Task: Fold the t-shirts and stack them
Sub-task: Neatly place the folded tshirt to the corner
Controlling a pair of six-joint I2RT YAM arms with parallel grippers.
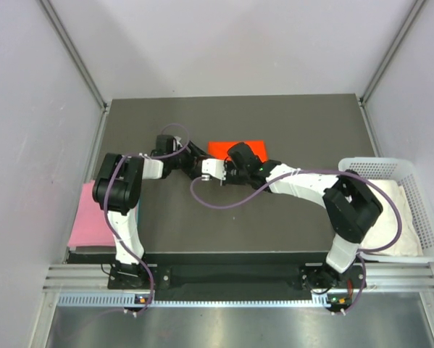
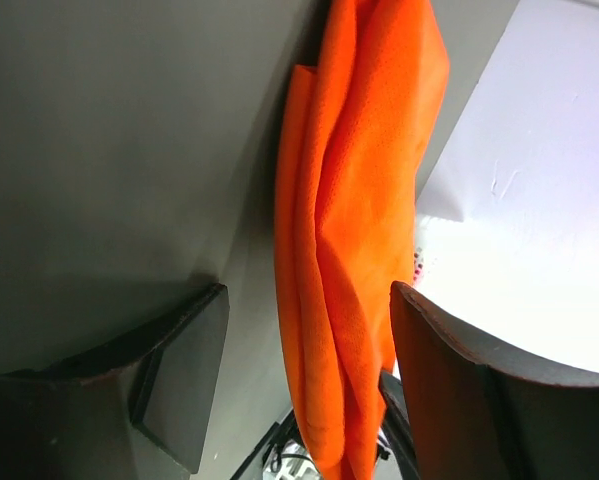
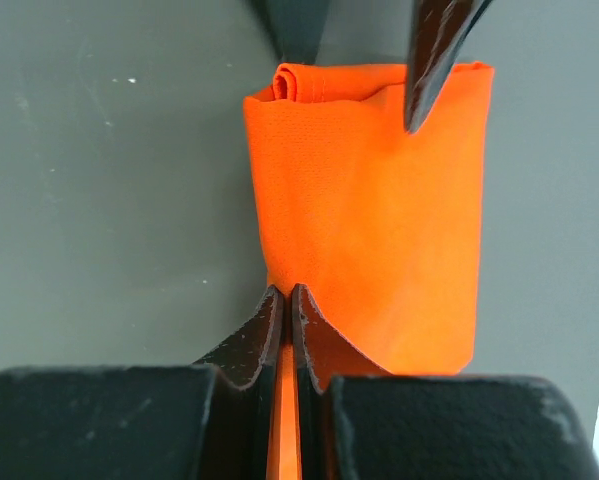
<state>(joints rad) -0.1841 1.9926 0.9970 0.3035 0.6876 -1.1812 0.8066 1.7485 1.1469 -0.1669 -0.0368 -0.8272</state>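
Observation:
The orange-red t-shirt (image 1: 235, 148) lies folded into a narrow packet on the dark table (image 1: 274, 123). My right gripper (image 1: 235, 161) is shut on its near edge; in the right wrist view the jaws (image 3: 285, 300) pinch the orange fabric (image 3: 369, 220). My left gripper (image 1: 204, 156) is open at the opposite end, its fingers (image 2: 179, 370) on either side of the folded orange cloth (image 2: 359, 220) without closing on it. The pale pink t-shirt (image 1: 86, 214) lies folded at the table's left edge. The white t-shirt (image 1: 387, 210) lies in the basket.
A white plastic basket (image 1: 419, 174) stands at the table's right edge. Grey walls close in the back and sides. Purple cables (image 1: 231, 201) loop from both arms over the table's middle.

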